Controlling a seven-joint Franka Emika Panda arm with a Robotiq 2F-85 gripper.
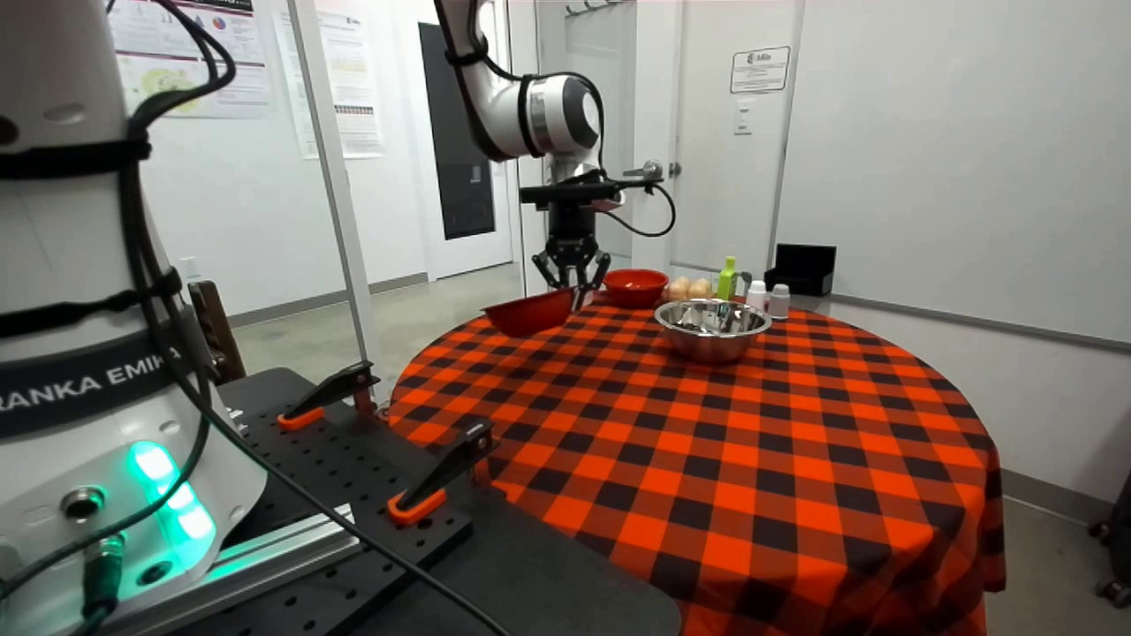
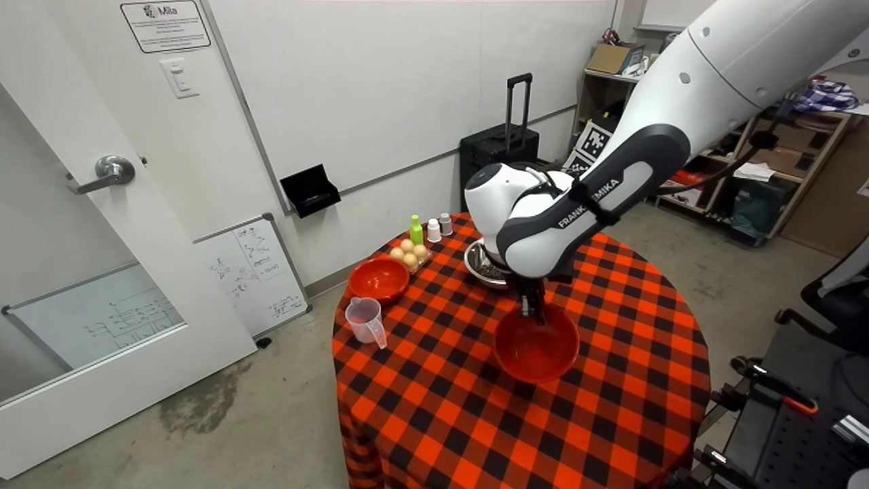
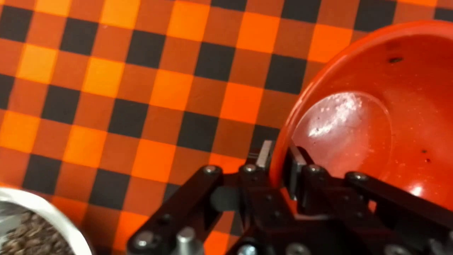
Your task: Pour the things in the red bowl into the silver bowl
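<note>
Above a round table (image 2: 448,407) covered by a red and black checked cloth (image 1: 689,477), the black metal claw (image 3: 280,159) pinches the edge of a shallow round orange-red plastic bowl (image 3: 407,134). Its two flat fingers (image 3: 264,154) are squeezed close, with just the thin rim between them. One finger is inside the bowl and one is outside. The bowl hangs tipped to one side.

White letters on the big white robot arm (image 2: 706,102) say FRANK and EMIKA, with a black strap (image 2: 589,199) in the way between them. A white sign (image 1: 760,71) with a dark border says Mila at the top; the lines below are too small to read. Black scribbles on a low whiteboard (image 2: 254,272) are too tiny to read as well.

Near the orange-red bowl, a wide shiny round silver metal bowl (image 1: 712,343) sits flat on the cloth. Lots of small dark brown bits lie inside it. Only a few dark specks show in the orange-red bowl.

Elsewhere on the table sits a second round red bowl (image 2: 378,280). Just beside it is a clear plastic jug (image 2: 363,322) with a handle. Pale brown eggs (image 2: 410,259) sit in a see-through holder (image 2: 421,263). Next to the eggs stand a bright green bottle (image 2: 416,232) and two small white bottles (image 2: 434,232).
</note>
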